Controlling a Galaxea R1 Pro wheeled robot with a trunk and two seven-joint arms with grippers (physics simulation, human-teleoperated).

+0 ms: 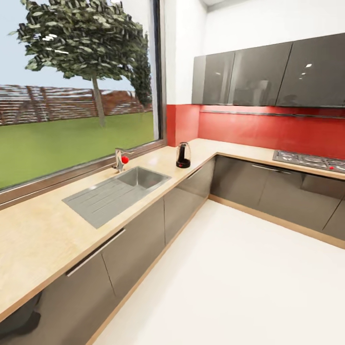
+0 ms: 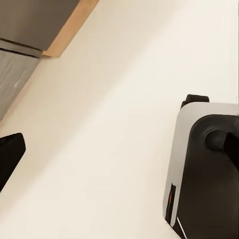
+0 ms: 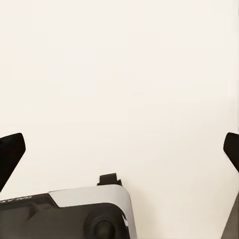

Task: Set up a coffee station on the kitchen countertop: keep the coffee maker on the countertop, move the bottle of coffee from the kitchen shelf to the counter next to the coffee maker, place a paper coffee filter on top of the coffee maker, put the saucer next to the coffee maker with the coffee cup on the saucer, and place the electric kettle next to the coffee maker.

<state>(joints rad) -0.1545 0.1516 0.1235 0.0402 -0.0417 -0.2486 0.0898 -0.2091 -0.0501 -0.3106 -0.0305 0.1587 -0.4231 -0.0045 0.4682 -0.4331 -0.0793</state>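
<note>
A kitchen in transit: the kettle (image 1: 183, 155) stands on the countertop (image 1: 43, 235) near the inner corner, past the sink (image 1: 117, 191) and its tap (image 1: 120, 159), far ahead of both arms. The hob (image 1: 310, 161) sits on the far run under the red wall.

The right gripper (image 3: 119, 149) hangs over bare floor (image 3: 119, 64), fingertips wide apart and nothing between them, the robot's base (image 3: 64, 214) just under it. One dark fingertip (image 2: 10, 157) of the left gripper shows over the same floor beside the base (image 2: 204, 169); whether that gripper is parted or closed cannot be told.

The step in hand appears to be travel toward the kettle, with no grasp begun. The next move likely calls for rolling up alongside the cabinets, raising an arm to counter height and bringing spread fingers round the kettle's handle or body.
</note>
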